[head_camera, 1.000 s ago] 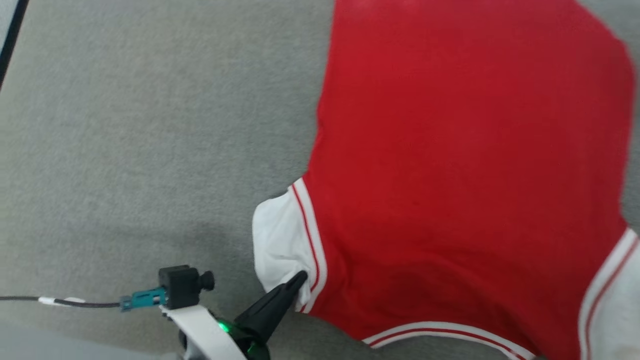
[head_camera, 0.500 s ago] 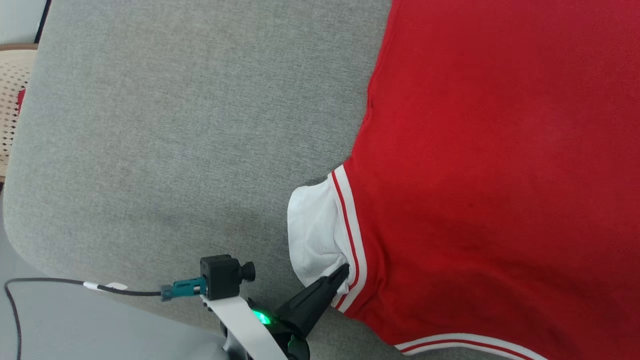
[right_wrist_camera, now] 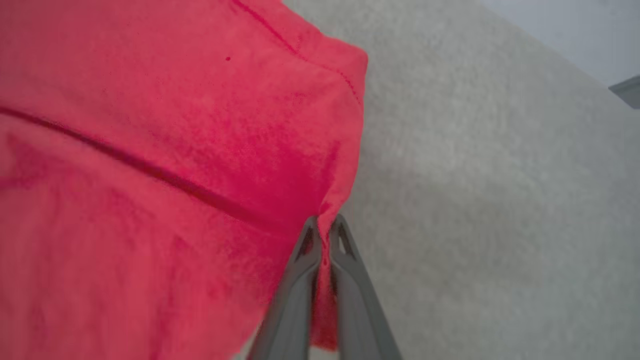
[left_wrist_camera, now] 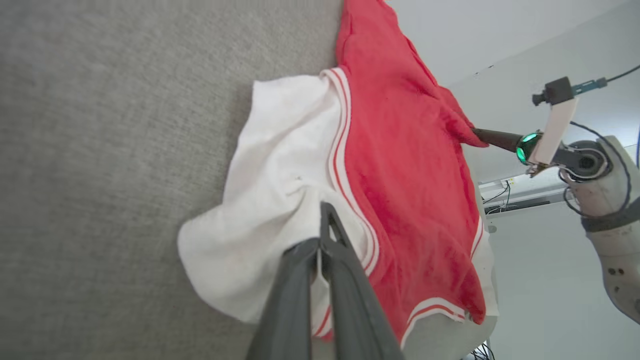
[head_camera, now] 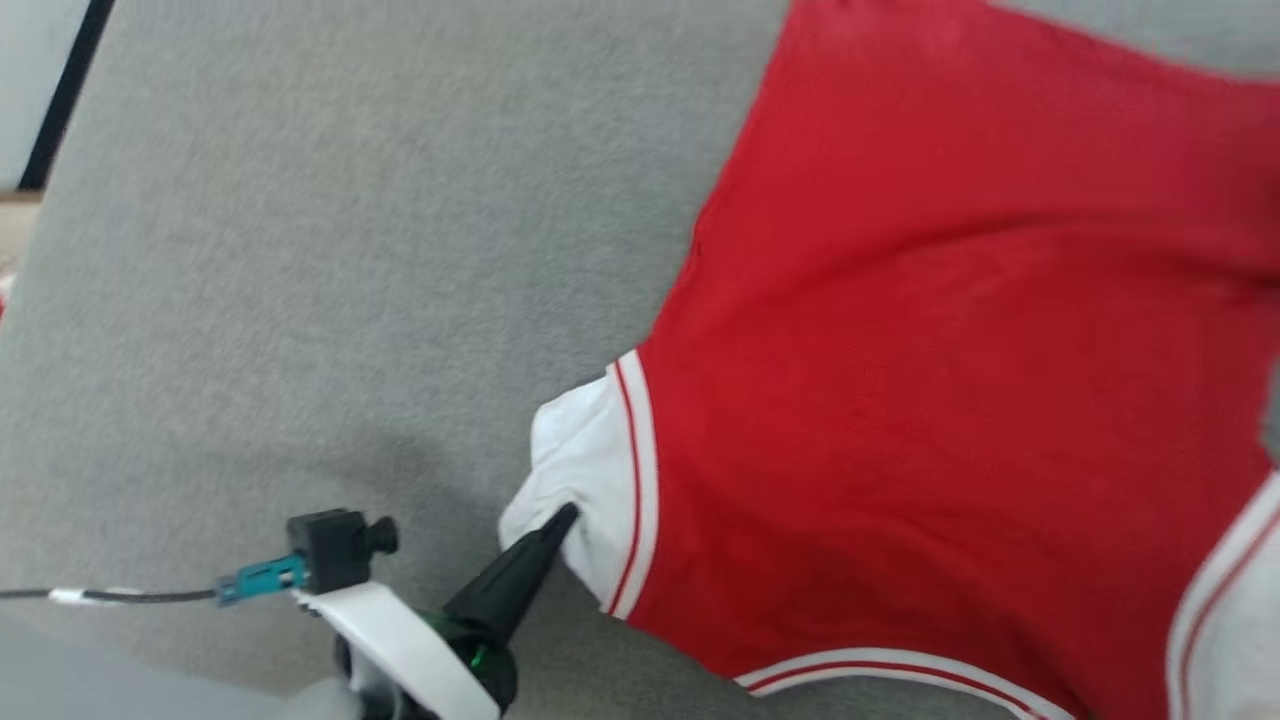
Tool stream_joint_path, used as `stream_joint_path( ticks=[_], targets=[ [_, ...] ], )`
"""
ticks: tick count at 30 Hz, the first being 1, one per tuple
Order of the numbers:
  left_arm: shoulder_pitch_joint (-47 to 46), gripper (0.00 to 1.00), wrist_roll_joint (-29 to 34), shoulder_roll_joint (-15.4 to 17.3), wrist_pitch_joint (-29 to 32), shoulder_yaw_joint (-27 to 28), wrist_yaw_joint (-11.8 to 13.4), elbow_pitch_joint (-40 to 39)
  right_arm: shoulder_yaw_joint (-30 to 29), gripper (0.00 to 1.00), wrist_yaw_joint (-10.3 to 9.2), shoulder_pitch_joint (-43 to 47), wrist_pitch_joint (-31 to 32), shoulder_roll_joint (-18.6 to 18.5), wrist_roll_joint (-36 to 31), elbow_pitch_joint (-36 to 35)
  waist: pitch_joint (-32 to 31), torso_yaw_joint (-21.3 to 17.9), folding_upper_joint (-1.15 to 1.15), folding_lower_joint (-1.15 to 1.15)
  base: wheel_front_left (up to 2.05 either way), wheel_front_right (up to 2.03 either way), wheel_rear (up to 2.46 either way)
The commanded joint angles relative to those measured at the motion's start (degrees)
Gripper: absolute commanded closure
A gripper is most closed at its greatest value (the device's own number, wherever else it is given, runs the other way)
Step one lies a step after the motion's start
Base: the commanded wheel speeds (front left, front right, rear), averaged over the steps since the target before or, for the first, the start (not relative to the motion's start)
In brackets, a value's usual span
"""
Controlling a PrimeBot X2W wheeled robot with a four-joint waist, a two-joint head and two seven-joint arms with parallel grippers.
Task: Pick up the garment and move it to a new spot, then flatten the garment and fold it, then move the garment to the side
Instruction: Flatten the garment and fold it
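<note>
The garment point(head_camera: 900, 350), a red jersey with white sleeves and striped trim, lies spread on the grey fabric surface point(head_camera: 300, 250), its plain red side up. My left gripper point(head_camera: 565, 515) is shut on the white sleeve point(head_camera: 575, 470) at the lower left; in the left wrist view its fingers point(left_wrist_camera: 325, 240) pinch a fold of that sleeve point(left_wrist_camera: 270, 190). My right gripper point(right_wrist_camera: 325, 227) is shut on the garment's red side edge point(right_wrist_camera: 345, 150), and across the shirt the left wrist view shows it point(left_wrist_camera: 477, 134) biting the same red edge.
The grey surface's rounded left edge point(head_camera: 30, 260) borders pale floor point(head_camera: 30, 60) at the upper left. A black camera with a teal plug point(head_camera: 320, 555) and cable sticks out from my left wrist. A white wall point(left_wrist_camera: 500, 30) rises behind the right arm.
The head camera has swung, shifting the whole picture. My left gripper keeps its hold on the white sleeve, which now looks pulled a little out and more bunched.
</note>
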Motion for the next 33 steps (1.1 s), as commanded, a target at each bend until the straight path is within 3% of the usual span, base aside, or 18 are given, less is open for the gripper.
stream_joint_path(
  ticks=[1, 5, 8, 12, 13, 14, 22, 23, 24, 25, 33],
  targets=[
    [1.14, 1.00, -0.01, 0.14, -0.31, 0.81, -0.13, 0.45, 0.26, 1.00, -0.03, 2.97, 0.13, -1.25, 1.12, -1.50, -3.20, -3.17, 0.00, 0.00, 0.00, 0.00, 0.00],
    [3.78, 1.00, 0.30, 0.74, -0.35, 3.86, -0.13, 2.22, -1.53, 1.00, -0.03, 14.07, 0.16, -5.24, 4.32, -8.12, -5.09, -5.52, 0.00, 0.00, 0.00, 0.00, 0.00],
    [4.91, 1.00, 0.90, 0.82, -0.35, 5.57, -0.13, 3.62, -4.71, 1.00, -0.03, 24.73, -0.66, -5.81, 6.08, -11.96, -6.07, -6.73, 0.00, 0.00, 0.00, 0.00, 0.00],
    [6.45, 1.00, 1.33, 0.38, -0.35, 8.44, -0.13, 5.17, -8.98, 1.00, -0.02, 40.29, -0.92, -3.01, 6.87, -17.40, -6.99, -8.17, 0.00, 0.00, 0.00, 0.00, 0.00],
    [6.45, 1.00, 1.33, 0.38, -0.35, 8.44, -0.13, 5.17, -8.98, 1.00, -0.02, 40.29, -0.92, -3.01, 6.87, -17.40, -6.99, -8.17, 0.00, 0.00, 0.00, 0.00, 0.00],
    [7.10, 1.00, 1.38, 0.32, -0.35, 9.37, -0.14, 5.72, -9.76, 1.00, -0.02, 47.53, 0.30, -0.63, 6.07, -20.46, -7.47, -8.85, 0.00, 0.00, 0.00, 0.00, 0.00],
    [8.83, 1.00, 2.08, -0.39, -0.36, 12.61, -0.14, 7.69, -10.01, 1.00, -0.02, 58.76, 5.47, 6.62, 1.50, -31.35, -9.16, -10.32, 0.00, 0.00, 0.00, 0.00, 0.00],
    [9.05, 1.00, 2.24, -0.44, -0.36, 12.77, -0.14, 8.19, -10.56, 0.87, -0.02, 58.66, 5.98, 8.60, 0.04, -32.81, -9.42, -10.76, 0.00, 0.00, 0.00, 0.00, 0.00],
    [8.93, 1.00, 2.22, -0.49, -0.36, 12.68, -0.14, 8.22, -11.14, 0.59, -0.02, 58.34, 5.76, 9.53, -0.83, -33.21, -9.50, -10.90, 0.00, 0.00, 0.00, 0.00, 0.00],
    [8.83, 1.00, 2.33, -0.47, -0.36, 12.62, -0.14, 8.29, -12.01, 0.00, -0.02, 57.95, 5.37, 10.07, -1.81, -33.58, -9.59, -11.00, 0.00, 0.00, 0.00, 0.00, 0.00],
    [8.19, 1.00, 2.63, -0.41, -0.24, 12.31, -0.14, 8.37, -24.58, 0.00, -0.02, 55.52, 6.11, 10.20, -3.09, -39.57, -9.63, -10.54, 0.00, 0.00, 0.00, 0.00, 0.00]
  ],
)
